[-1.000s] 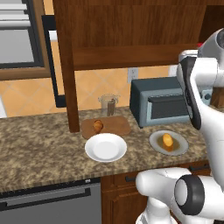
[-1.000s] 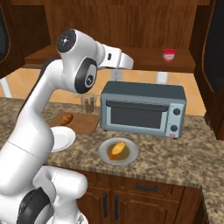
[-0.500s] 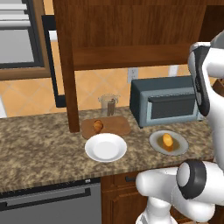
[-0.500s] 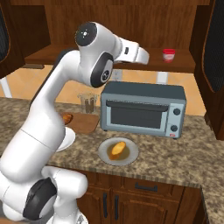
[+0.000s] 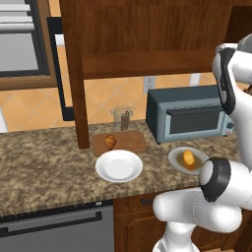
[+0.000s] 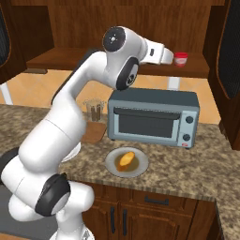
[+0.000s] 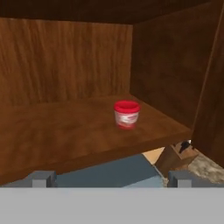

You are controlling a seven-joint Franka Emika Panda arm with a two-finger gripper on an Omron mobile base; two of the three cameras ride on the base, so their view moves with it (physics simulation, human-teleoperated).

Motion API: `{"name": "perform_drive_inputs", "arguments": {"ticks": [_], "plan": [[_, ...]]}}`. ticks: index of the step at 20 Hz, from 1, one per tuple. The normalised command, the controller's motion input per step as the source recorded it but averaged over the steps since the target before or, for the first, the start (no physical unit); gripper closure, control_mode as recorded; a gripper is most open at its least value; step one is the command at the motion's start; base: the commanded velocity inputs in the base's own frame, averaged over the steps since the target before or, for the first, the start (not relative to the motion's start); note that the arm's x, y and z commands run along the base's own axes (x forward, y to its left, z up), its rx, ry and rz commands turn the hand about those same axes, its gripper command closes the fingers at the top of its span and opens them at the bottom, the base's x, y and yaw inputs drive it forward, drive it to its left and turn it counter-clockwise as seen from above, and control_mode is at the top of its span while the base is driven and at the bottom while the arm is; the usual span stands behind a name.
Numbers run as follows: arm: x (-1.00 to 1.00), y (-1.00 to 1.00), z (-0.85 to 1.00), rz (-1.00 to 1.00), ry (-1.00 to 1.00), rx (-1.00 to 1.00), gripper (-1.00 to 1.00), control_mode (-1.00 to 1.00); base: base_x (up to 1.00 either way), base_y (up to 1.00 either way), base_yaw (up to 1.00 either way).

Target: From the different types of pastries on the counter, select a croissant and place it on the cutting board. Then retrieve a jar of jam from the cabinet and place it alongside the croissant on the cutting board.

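The jar of jam (image 7: 127, 114), pale with a red lid, stands upright on the cabinet shelf (image 7: 65, 131) near its right wall. My gripper (image 7: 110, 179) is open, with its fingertips (image 7: 41, 178) spread wide, short of the shelf's front edge. In the right base view the gripper (image 6: 169, 57) sits just left of the jar (image 6: 180, 59) without touching it. The croissant (image 5: 110, 141) lies on the left part of the cutting board (image 5: 129, 142) on the counter (image 5: 44, 167). The rounder yellow-orange pastry (image 5: 188, 158) rests on a grey plate (image 5: 174, 158).
A grey toaster oven (image 6: 152, 118) stands under the shelf. A clear glass container (image 5: 122, 118) is behind the board and a white plate (image 5: 118, 166) in front of it. The cabinet's thick post (image 5: 76, 74) comes down left of the board.
The arm has swung to the right along the shelf, bringing the hand from well left of the jar to right beside it. The jar, croissant and board have not moved.
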Motion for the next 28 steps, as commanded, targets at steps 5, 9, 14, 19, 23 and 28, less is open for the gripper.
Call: {"name": "perform_drive_inputs", "arguments": {"ticks": [5,9,14,19,23,28], "plan": [[0.37,-0.42,0.18,-0.04,0.01,0.0,-1.0,-1.0,0.0,0.0,0.0],[0.33,-0.66,0.02,-0.1,0.13,0.0,-1.0,-1.0,0.0,0.0,0.0],[0.43,-0.25,0.0,-0.06,0.14,0.03,-1.0,-1.0,0.0,0.0,0.0],[0.64,0.04,-0.05,-0.01,-0.04,0.0,-1.0,-1.0,0.0,0.0,0.0],[0.0,-0.04,-0.3,0.0,-0.04,0.0,-1.0,-1.0,0.0,0.0,0.0],[0.0,-0.04,-0.39,0.0,-0.02,0.0,-1.0,-1.0,0.0,0.0,0.0]]}}
